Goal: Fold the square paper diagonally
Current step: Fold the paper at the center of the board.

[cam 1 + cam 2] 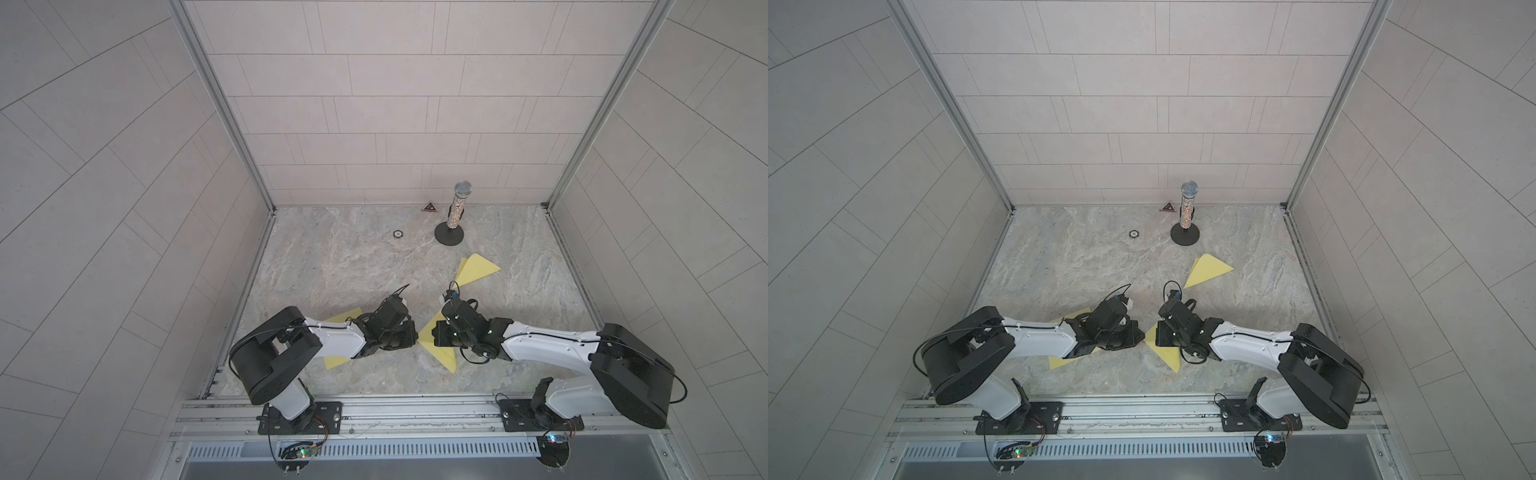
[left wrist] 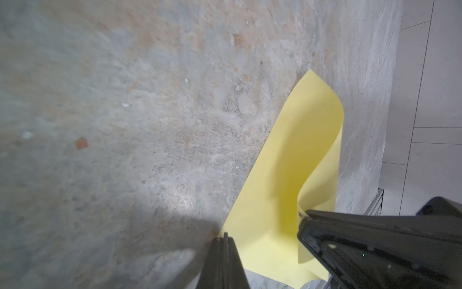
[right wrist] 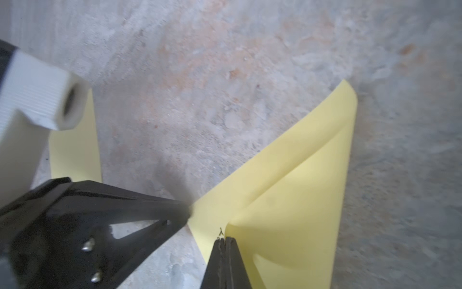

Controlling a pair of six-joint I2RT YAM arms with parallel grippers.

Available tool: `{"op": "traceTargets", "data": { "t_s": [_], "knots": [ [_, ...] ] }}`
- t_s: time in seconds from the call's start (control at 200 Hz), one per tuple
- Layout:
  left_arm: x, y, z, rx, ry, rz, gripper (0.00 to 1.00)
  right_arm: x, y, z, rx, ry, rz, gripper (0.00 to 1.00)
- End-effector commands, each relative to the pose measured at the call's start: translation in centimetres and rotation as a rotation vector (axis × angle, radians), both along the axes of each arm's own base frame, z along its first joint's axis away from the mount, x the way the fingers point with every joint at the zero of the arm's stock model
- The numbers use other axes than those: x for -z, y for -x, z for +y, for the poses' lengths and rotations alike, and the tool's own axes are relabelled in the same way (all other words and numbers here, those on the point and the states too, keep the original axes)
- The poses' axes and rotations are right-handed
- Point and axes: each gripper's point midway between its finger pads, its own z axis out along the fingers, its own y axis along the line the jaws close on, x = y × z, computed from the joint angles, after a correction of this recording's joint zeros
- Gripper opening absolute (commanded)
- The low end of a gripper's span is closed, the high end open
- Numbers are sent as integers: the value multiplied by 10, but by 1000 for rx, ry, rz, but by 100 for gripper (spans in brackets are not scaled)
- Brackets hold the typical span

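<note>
The paper (image 1: 442, 357) lies at 6 o'clock on the table (image 1: 353, 266), one flap bowed up. The right gripper (image 3: 225, 240) is clamped on that flap. The left gripper (image 2: 224, 235), fully closed, touches a corner, though I cannot tell whether it grips it. Likely risk: the sheet slides, the corners miss and the crease skews. A spare sheet (image 1: 336, 362) lies at 9 o'clock, a folded sheet (image 1: 478, 270) at 1. No containers visible.

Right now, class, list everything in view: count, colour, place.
table: one, grey marble
microphone: one, glittery, upright, back
triangle: one, dark red, by back wall
ring: one, dark, back of table
far paper: one, yellow, folded, near microphone
left paper: one, yellow, front left, partly hidden
middle paper: one, yellow, curled, front centre
left arm: one, white-black, jaws shut at middle paper's corner
right arm: one, white-black, jaws shut on middle paper
</note>
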Motion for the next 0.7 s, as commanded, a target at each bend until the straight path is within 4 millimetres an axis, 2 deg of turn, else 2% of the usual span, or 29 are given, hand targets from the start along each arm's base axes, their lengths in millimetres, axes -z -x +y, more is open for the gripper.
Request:
{"op": "traceTargets", "data": {
  "t_s": [0.0, 0.29, 0.485, 0.695],
  "knots": [
    [31, 11, 23, -13, -108, 49, 0, -12, -3, 16, -11, -84, -10, 0],
    [37, 12, 25, -17, -117, 54, 0, 8, -7, 29, -17, -96, 26, 0],
    [37, 13, 26, -16, -117, 54, 0, 21, -6, 24, -19, -57, 33, 0],
    [38, 13, 27, -25, -117, 54, 0, 22, -7, 22, -17, -48, 19, 0]
  ]
}}
